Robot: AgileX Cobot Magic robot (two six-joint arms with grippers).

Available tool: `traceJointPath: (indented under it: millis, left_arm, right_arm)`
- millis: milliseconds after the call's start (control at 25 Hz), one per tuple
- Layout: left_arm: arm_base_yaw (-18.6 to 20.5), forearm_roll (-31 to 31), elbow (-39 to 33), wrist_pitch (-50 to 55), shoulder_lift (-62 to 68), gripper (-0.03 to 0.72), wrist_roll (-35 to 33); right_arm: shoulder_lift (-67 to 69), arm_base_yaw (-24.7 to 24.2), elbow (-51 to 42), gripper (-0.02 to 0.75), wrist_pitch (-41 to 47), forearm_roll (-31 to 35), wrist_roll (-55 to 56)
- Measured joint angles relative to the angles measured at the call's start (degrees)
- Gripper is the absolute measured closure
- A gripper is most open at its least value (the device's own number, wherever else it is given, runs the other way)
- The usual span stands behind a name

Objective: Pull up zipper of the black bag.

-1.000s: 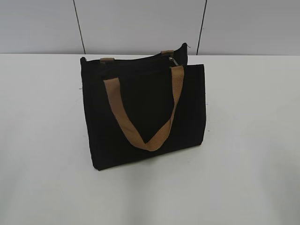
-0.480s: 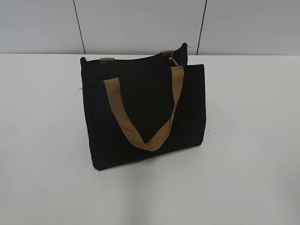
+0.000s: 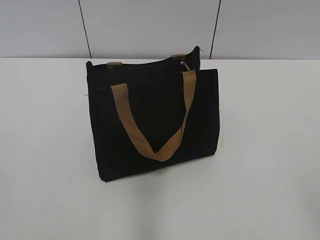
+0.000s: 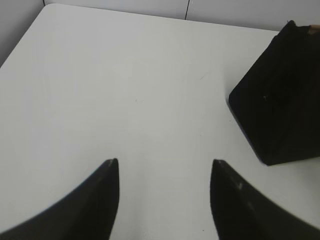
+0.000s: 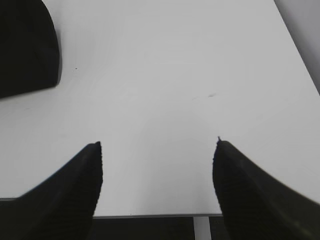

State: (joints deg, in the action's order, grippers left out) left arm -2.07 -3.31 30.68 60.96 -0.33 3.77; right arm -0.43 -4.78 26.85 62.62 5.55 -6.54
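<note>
The black bag (image 3: 155, 117) stands upright mid-desk (image 3: 270, 150), zipper (image 3: 150, 63) along its top edge within reach, while the left claw (image 4: 164, 172) and right claw (image 5: 157, 150) hover spread wide, empty, well apart from it.

White table (image 3: 270, 150), the black bag (image 3: 150, 125) upright on it near the far edge.

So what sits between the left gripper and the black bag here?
Nothing: in the left wrist view only bare table separates the open left gripper from the black bag.
</note>
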Motion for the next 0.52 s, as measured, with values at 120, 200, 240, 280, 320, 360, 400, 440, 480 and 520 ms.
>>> traceJointPath:
  millis: [120,200,240,280,320,360,400,440,480,520]
  left_arm:
    - [0.0,0.0,0.0,0.0,0.0,0.255,0.0]
    - [0.0,0.0,0.0,0.0,0.0,0.254,0.0]
    - [0.0,0.0,0.0,0.0,0.0,0.254,0.0]
    - [0.0,0.0,0.0,0.0,0.0,0.254,0.0]
    - [0.0,0.0,0.0,0.0,0.0,0.254,0.0]
    - [0.0,0.0,0.0,0.0,0.0,0.254,0.0]
    - [0.0,0.0,0.0,0.0,0.0,0.254,0.0]
    - [0.0,0.0,0.0,0.0,0.0,0.254,0.0]
    - [0.0,0.0,0.0,0.0,0.0,0.254,0.0]
    - [0.0,0.0,0.0,0.0,0.0,0.254,0.0]
  right_arm:
    - [0.0,0.0,0.0,0.216,0.0,0.3,0.0]
    - [0.0,0.0,0.0,0.216,0.0,0.3,0.0]
    - [0.0,0.0,0.0,0.216,0.0,0.3,0.0]
    - [0.0,0.0,0.0,0.216,0.0,0.3,0.0]
    - [0.0,0.0,0.0,0.216,0.0,0.3,0.0]
    - [0.0,0.0,0.0,0.216,0.0,0.3,0.0]
    - [0.0,0.0,0.0,0.216,0.0,0.3,0.0]
    - [0.0,0.0,0.0,0.216,0.0,0.3,0.0]
    - [0.0,0.0,0.0,0.216,0.0,0.3,0.0]
    - [0.0,0.0,0.0,0.216,0.0,0.3,0.0]
